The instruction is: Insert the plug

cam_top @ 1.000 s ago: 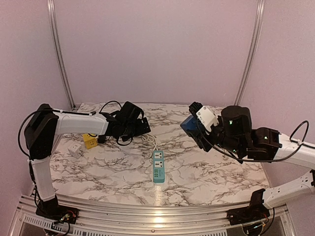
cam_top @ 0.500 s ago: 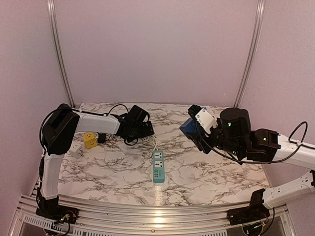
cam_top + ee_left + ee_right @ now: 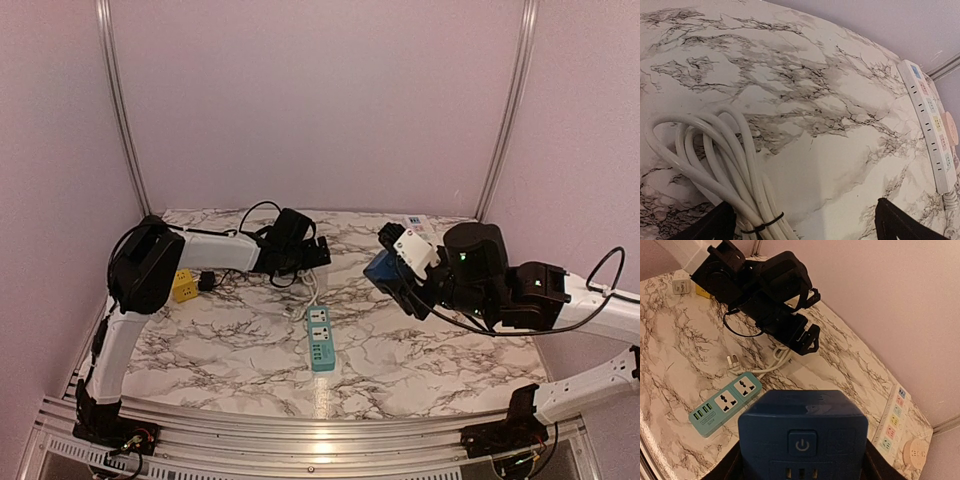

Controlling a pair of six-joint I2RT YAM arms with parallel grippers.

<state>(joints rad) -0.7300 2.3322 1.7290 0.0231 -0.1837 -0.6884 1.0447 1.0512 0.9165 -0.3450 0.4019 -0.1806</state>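
The white plug (image 3: 732, 360) lies flat on the marble just left of the teal power strip (image 3: 320, 340), at the end of the strip's own white cable (image 3: 715, 165). That cable is coiled and tied in a bundle. My left gripper (image 3: 320, 250) hangs open just above the bundle, with the coil by its left finger (image 3: 710, 227) and nothing between the jaws. My right gripper (image 3: 802, 460) is raised at centre right, shut on a blue cube socket (image 3: 802, 435) with a power button.
A long white strip with pastel sockets (image 3: 932, 125) lies along the back right edge, with a round pale adapter (image 3: 915, 452) beside it. A yellow cube (image 3: 183, 286) and a small white cube (image 3: 681, 286) sit at the left, behind my left arm.
My left arm has swung right along the back of the table, so its gripper is now over the cable bundle. The right gripper and blue cube dipped slightly.
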